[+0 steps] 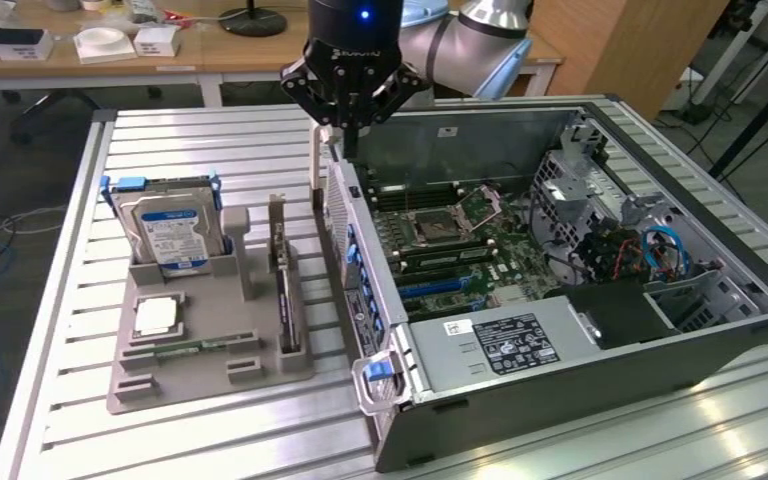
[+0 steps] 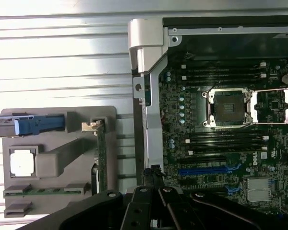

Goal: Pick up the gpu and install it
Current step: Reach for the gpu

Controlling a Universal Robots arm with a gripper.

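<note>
The gpu [image 1: 283, 285] is a thin dark card standing on edge in a slot of the grey holder [image 1: 197, 375], pale bracket end up; in the wrist view the gpu [image 2: 102, 158] runs along the holder's side nearest the case. My gripper [image 1: 340, 140] hangs shut and empty above the side wall of the open computer case [image 1: 584, 390], to the exterior view's right of the card and beyond its far end. In the wrist view the gripper [image 2: 152, 173] has its fingers together over the case's edge, beside the motherboard [image 2: 221, 120].
The holder [image 2: 62, 163] also carries a silver hard drive [image 1: 171, 235] with blue rails, a processor chip [image 1: 155, 315] and a green memory stick [image 1: 197, 347]. Blue card slots [image 2: 209, 169] lie on the motherboard. All stands on a ribbed metal table [image 1: 64, 300].
</note>
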